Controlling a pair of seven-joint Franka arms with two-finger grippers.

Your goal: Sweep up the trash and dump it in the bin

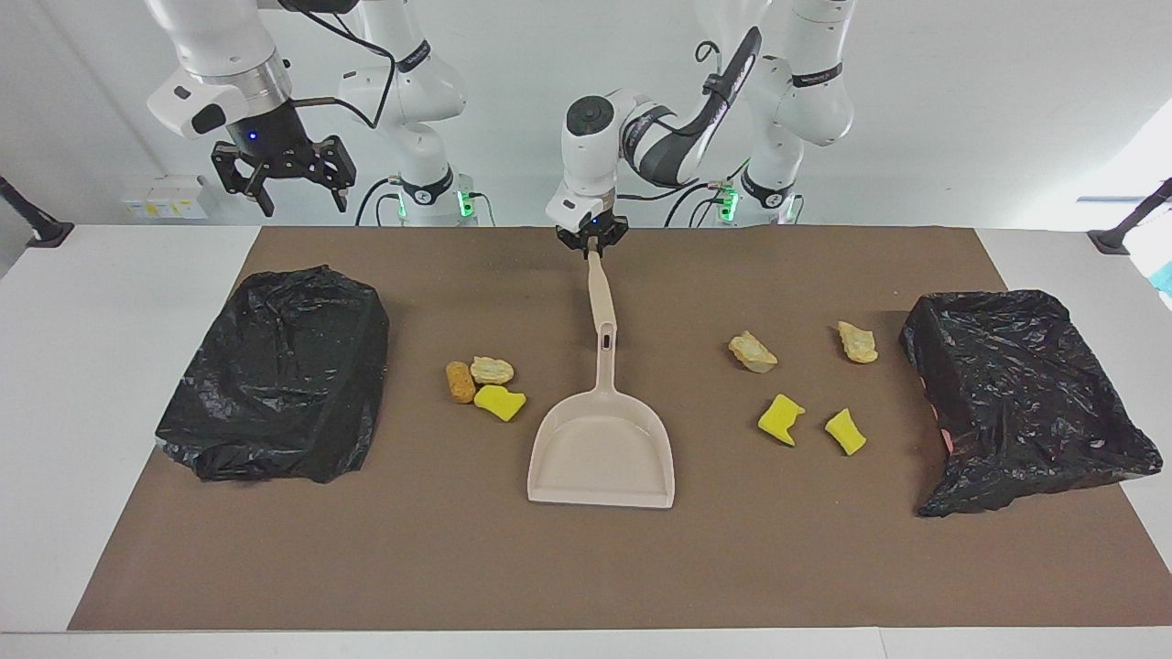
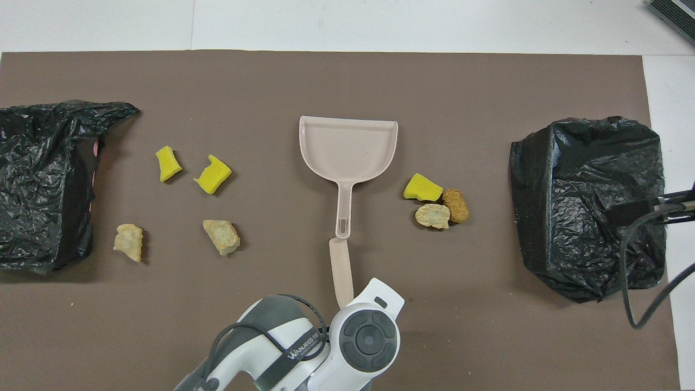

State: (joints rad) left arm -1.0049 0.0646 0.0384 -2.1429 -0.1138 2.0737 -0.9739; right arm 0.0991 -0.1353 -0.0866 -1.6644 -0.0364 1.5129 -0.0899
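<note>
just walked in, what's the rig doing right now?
The left gripper is shut on the end of the brush handle, with the brush head by the dustpan handle. The right gripper waits open in the air, over the table's edge near one black-bagged bin. All seven trash scraps lie unswept on the mat; the dustpan is empty.

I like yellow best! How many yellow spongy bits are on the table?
3. One beside the tan chunk and orange-brown lump; two toward the left arm's end. None seem hidden.
</note>
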